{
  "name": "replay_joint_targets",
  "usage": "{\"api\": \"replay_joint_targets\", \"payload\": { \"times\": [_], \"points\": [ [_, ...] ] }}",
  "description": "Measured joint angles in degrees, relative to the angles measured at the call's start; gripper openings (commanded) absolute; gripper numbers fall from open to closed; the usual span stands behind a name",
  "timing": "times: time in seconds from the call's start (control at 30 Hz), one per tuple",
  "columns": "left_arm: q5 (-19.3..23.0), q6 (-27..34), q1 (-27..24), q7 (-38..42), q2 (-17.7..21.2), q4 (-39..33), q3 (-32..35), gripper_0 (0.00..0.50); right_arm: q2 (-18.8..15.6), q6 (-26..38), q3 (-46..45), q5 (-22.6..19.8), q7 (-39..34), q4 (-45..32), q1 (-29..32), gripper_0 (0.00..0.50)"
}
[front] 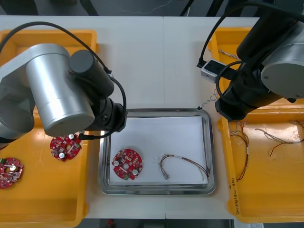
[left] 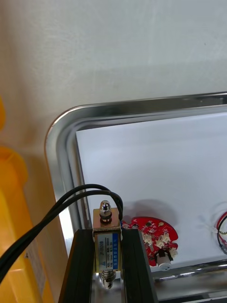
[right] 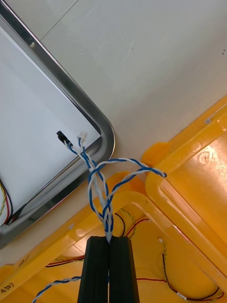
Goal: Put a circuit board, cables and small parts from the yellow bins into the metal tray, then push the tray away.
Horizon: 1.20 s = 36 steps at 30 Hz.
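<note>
Our right gripper is clamped on a twisted blue and white cable whose plug ends dangle over a corner of the metal tray. Our left gripper pinches a small metal part with a black cable above the tray's left rim, near the round red circuit board. We judge each arm should carry its load inward over the white liner before letting go, so no loop drapes across the raised rim or back into the yellow bin; the liner's far half lies bare, well apart from the board and the red and yellow cable.
</note>
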Motion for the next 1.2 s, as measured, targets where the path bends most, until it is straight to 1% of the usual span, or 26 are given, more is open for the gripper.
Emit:
{"api": "replay_joint_targets", "payload": {
  "times": [0.2, 0.57, 0.73, 0.97, 1.03, 1.07, 1.1, 1.13, 1.17, 1.2],
  "points": [
    [-1.9, -4.71, 0.0, 0.0, 0.0, 1.07, -4.53, 0.0, -0.02, 0.0, 0.0, 0.01, 0.0, -0.03, 0.0, 0.0],
    [-4.15, -12.46, 0.0, 0.01, 0.0, 8.26, -10.76, 0.0, -0.04, 0.0, 0.0, 0.01, 0.0, -0.13, 0.0, 0.0],
    [-5.24, -15.15, 0.0, 0.01, -0.01, 10.32, -12.48, 0.0, -0.05, 0.0, 0.0, 0.01, 0.0, -0.15, 0.01, 0.0],
    [-5.97, -16.69, 0.0, 0.01, -0.04, 11.36, -13.05, 0.0, -0.07, -0.01, 0.0, 0.01, 0.0, -0.22, 0.01, 0.0],
    [-6.15, -17.0, 0.0, 0.02, -0.04, 11.36, -13.06, 0.007, -0.07, -0.01, 0.0, 0.01, 0.0, -0.23, 0.01, 0.0],
    [-6.17, -17.09, 0.0, 0.03, -0.05, 11.36, -13.06, 0.028, -0.07, -0.01, 0.0, 0.01, 0.0, -0.23, 0.01, 0.0],
    [-6.19, -17.12, 0.0, 0.03, -0.06, 11.36, -13.06, 0.106, -0.07, -0.01, 0.0, 0.01, 0.0, -0.23, 0.01, 0.0],
    [-6.21, -17.13, 0.0, 0.03, -0.07, 11.37, -13.07, 0.199, -0.07, -0.01, 0.0, 0.01, 0.0, -0.23, 0.01, 0.0],
    [-6.22, -17.13, 0.0, 0.04, -0.08, 11.37, -13.07, 0.319, -0.07, -0.02, 0.0, 0.01, 0.0, -0.23, 0.01, 0.0],
    [-6.24, -17.13, 0.0, 0.04, -0.09, 11.37, -13.07, 0.359, -0.07, -0.02, 0.0, 0.01, 0.0, -0.23, 0.01, 0.0]
  ]
}}
